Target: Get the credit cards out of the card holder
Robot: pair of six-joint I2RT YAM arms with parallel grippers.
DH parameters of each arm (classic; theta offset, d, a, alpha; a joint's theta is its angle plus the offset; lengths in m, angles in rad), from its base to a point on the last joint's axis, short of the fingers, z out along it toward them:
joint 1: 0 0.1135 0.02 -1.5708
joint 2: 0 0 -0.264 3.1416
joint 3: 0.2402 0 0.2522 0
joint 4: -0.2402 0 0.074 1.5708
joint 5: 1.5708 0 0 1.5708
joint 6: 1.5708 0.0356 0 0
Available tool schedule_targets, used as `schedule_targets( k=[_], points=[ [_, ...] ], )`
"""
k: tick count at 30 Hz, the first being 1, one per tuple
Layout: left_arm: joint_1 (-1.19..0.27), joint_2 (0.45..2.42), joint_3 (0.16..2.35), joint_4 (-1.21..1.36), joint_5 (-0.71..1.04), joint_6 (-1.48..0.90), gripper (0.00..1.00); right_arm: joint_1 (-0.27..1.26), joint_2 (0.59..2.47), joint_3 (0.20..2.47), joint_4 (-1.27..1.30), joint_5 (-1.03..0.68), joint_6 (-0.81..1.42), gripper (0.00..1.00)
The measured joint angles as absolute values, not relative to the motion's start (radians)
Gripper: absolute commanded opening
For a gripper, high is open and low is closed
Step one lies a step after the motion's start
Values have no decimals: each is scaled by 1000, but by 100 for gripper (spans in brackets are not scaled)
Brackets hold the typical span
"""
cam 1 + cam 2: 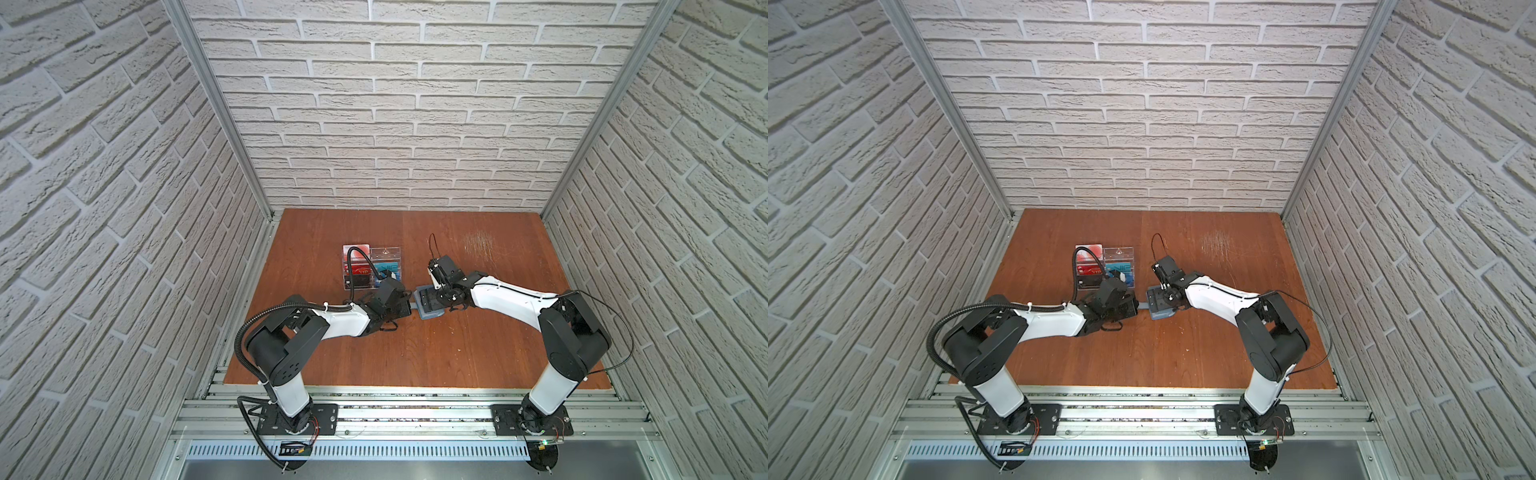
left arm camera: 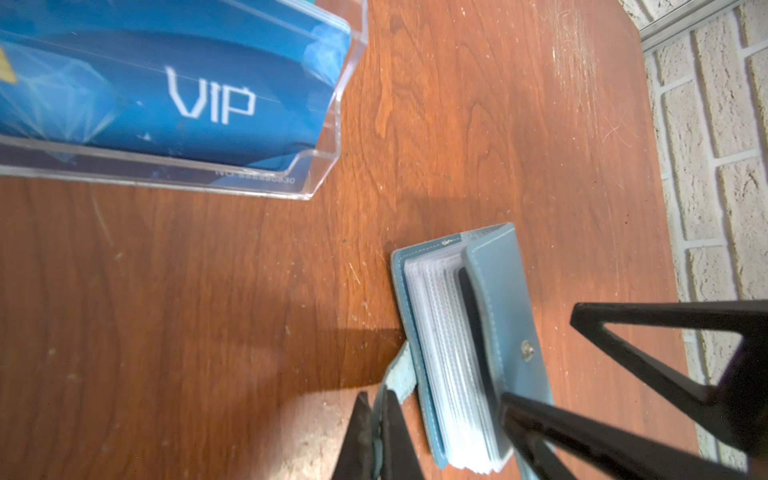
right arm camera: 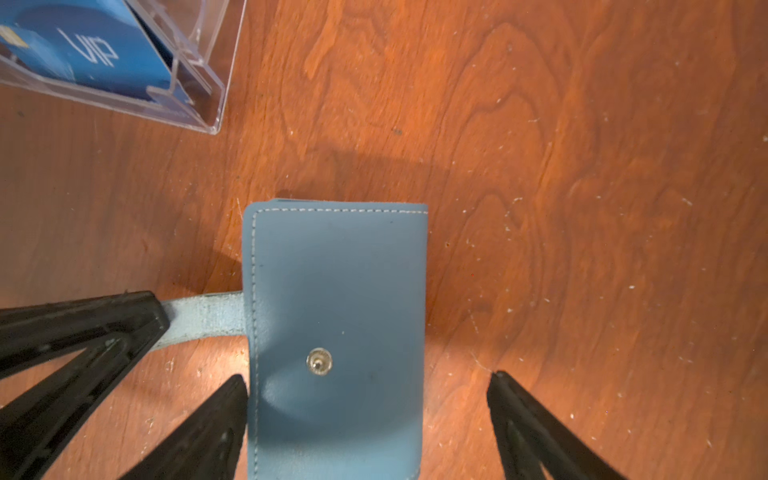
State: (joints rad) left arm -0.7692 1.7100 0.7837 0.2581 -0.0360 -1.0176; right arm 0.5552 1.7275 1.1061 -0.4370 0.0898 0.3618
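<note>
- Card holder (image 1: 432, 312): lies flat on the wooden table (image 1: 457, 357) in both top views (image 1: 1160, 313), at mid-table between the two arms. It is near the clear acrylic rack (image 1: 390, 251) but apart from it.
- Condition of holder: the right wrist view shows the slate-blue cover (image 3: 336, 270) facing up with its snap stud (image 3: 319, 361) exposed. In the left wrist view the cover (image 2: 498, 299) stands slightly raised over a stack of clear sleeves (image 2: 444, 353). Whether cards sit in them cannot be told.
- Strap tab (image 3: 203, 313): unfastened and stretched out sideways from the holder's open edge, toward the left arm.
- Left gripper (image 2: 377, 395): clenched on the strap tab, with the pale strap pinched between its two black fingertips. The holder's body lies just beyond those tips, joined to them only by the strap.
- Right gripper (image 3: 368, 380): released, jaws spread wide and hanging over the holder, grasping nothing. The holder lies between its fingers (image 3: 216, 415). One finger is at the cover's open edge, touching it or just beside it. The other finger (image 3: 523, 415) stands on the spine side, clear of the holder over bare wood.
- Rack contents: a blue card marked VIP (image 2: 208, 104) sits in the compartment nearest the holder.
</note>
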Motion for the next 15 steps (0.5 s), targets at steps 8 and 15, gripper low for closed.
schedule_targets(
  k=[8,15],
  points=[
    [-768,1710,784,258,-36,-1018,0,523,1694,1085,-435,76,363,91],
    [-765,1710,784,258,-35,-1017,0,502,1659,1069,-430,73,363,90]
  ],
)
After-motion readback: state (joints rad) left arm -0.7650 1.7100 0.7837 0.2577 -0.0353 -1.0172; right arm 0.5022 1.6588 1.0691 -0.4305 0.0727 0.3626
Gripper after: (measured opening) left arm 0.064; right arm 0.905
